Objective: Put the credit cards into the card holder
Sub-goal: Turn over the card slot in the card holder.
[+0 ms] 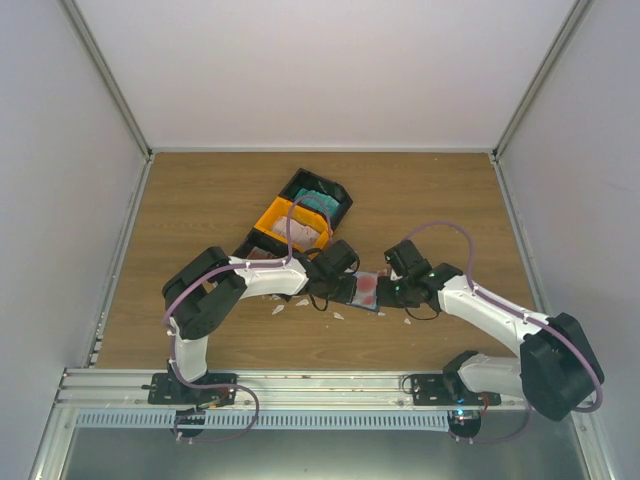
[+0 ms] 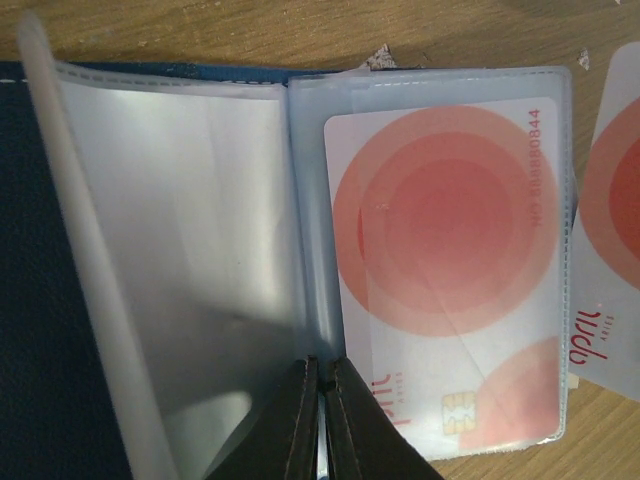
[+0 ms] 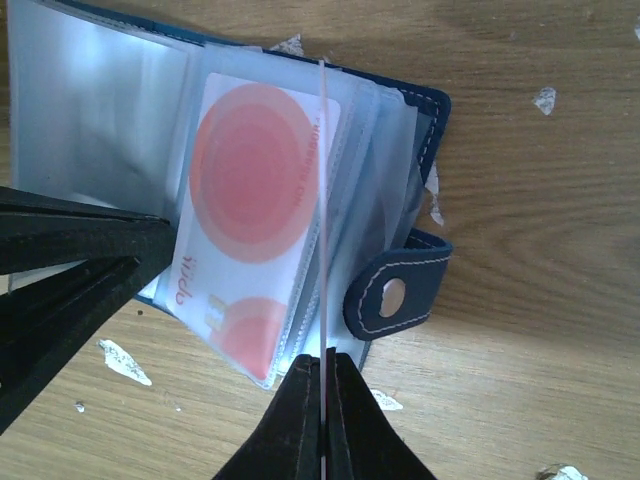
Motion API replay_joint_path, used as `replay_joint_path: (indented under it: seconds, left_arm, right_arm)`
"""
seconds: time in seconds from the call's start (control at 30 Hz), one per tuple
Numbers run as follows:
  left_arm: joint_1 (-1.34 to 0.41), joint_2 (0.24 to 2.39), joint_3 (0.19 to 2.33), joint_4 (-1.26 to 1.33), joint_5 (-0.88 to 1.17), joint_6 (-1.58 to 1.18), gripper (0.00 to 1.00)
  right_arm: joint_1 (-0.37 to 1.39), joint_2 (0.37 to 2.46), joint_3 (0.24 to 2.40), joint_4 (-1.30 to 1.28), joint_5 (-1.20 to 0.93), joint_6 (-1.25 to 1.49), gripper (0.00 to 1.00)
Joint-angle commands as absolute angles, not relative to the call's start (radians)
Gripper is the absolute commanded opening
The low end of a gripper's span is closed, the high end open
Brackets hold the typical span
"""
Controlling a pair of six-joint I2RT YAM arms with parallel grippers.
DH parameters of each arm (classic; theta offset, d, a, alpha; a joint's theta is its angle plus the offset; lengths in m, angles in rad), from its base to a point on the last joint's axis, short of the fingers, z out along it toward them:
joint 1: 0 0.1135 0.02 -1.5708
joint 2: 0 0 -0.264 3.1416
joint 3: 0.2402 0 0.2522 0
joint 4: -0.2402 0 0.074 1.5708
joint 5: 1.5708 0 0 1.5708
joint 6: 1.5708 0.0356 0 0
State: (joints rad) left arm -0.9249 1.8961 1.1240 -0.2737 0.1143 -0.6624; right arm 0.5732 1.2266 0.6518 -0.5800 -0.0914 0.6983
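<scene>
**Pincers meet over open card holder**

Elbow pushed out to its own side, the left arm [image 1: 265,278] runs its forearm rightward with the wrist tipped down. The right arm [image 1: 490,310] mirrors it, elbow far out to the right and forearm reaching left. Their tips face each other low over the wooden worktop [image 1: 200,200]. Between them lies the navy-blue folding card holder [image 3: 385,150], open, its clear plastic sleeves [image 2: 200,230] fanned upward.

The left pincer [image 2: 319,372] is closed, its two dark fingers pressed together at the fold of the sleeves, where it appears to nip one leaf. Just ahead and to the right of its tips, a white credit card [image 2: 445,270] with red circles and a gold chip sits inside a sleeve.

The right pincer [image 3: 323,362] is clamped on a second credit card [image 3: 322,200], thin and seen edge-on as a pale line running straight ahead from its tips. It stands over the sleeves just right of the sleeved one. Ahead and right of those tips the navy snap tab [image 3: 393,292] lies unfastened on the worktop. Small white scraps [image 3: 122,360] are scattered to either side. Beyond the left pincer stand an orange plastic bin [image 1: 272,216] and a black plastic bin [image 1: 345,205], side by side.
</scene>
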Motion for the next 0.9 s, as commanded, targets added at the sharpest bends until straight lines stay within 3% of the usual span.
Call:
replay_joint_path:
  seconds: [0.0,0.87]
  left_arm:
    - [-0.920,1.926,1.101,-0.303,0.087,-0.661,0.09]
    - [-0.909,1.921,1.096,-0.294,0.101,-0.658,0.09]
  right_arm:
    - [0.573,1.212,0.649,-0.543,-0.112,0.712,0.01]
    - [0.557,1.065,0.500,-0.354,-0.193,1.009,0.00]
